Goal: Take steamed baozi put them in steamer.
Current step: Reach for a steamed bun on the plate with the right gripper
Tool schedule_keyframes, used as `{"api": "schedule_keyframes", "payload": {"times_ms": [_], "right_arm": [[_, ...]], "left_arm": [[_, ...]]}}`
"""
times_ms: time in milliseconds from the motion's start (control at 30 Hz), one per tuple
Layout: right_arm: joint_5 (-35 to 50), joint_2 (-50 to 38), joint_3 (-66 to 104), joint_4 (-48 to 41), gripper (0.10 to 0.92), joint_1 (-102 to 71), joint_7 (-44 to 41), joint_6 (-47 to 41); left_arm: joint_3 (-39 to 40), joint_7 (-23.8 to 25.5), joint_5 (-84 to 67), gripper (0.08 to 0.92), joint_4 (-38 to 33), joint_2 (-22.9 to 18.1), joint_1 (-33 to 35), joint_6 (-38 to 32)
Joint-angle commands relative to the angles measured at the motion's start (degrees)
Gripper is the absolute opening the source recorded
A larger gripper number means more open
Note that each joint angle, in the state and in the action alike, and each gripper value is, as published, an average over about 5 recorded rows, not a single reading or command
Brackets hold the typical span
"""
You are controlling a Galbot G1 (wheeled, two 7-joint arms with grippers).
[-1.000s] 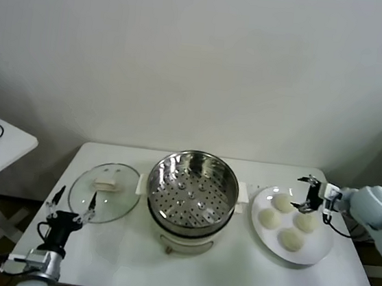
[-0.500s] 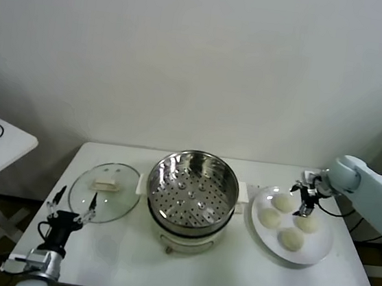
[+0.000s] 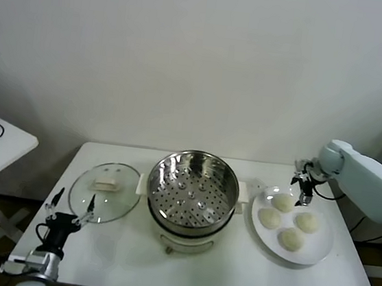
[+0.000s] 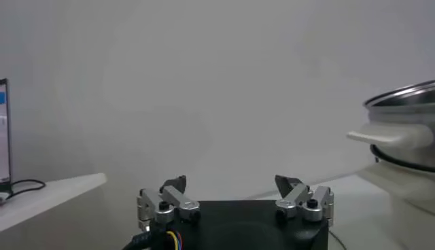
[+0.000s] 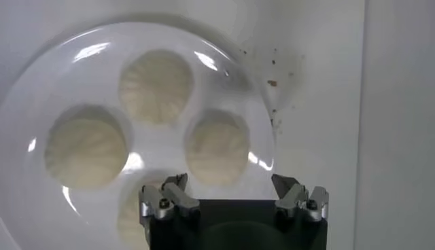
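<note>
The right gripper (image 3: 302, 183) was held open above the white plate (image 3: 317, 250), where four steamed baozi (image 3: 283, 202) lay (the steamer (image 3: 191, 188) stood beside); the left gripper (image 3: 72, 204) was parked open.

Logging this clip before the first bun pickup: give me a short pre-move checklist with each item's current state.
1. Right gripper open: ok, its fingers are spread in the right wrist view.
2. Right gripper empty: ok, nothing sits between its fingers.
3. Right gripper over a bun: ok, it hovers above the far edge of the white plate, near the rear baozi.
4. All four steamed baozi on the plate: ok, none moved yet.
5. Steamer uncovered and empty: ok, the glass lid lies on the table beside it.
6. Left gripper out of the way: ok, parked open at the table's near left edge.
</note>
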Motion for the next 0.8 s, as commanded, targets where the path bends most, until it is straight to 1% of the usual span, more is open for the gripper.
{"api": "schedule_keyframes", "payload": {"times_ms": [33, 300, 800], "right_arm": [[-0.48, 2.91, 0.44, -4.34, 0.823, -0.91, -1.08, 1.04], [-1.94, 5.18, 4.31, -7.81, 0.823, -3.41, -1.00, 1.88], [-4.45, 6.97, 6.57, -10.16, 0.823, -5.80, -1.20, 2.21]], "left_arm": [[-0.37, 0.06, 0.17, 0.823, 0.32, 0.21, 0.20, -0.24], [-0.60, 0.06, 0.53, 0.823, 0.15, 0.06, 0.45, -0.33], [-1.05, 0.03, 0.89, 0.823, 0.74, 0.27, 0.40, -0.24]]}}
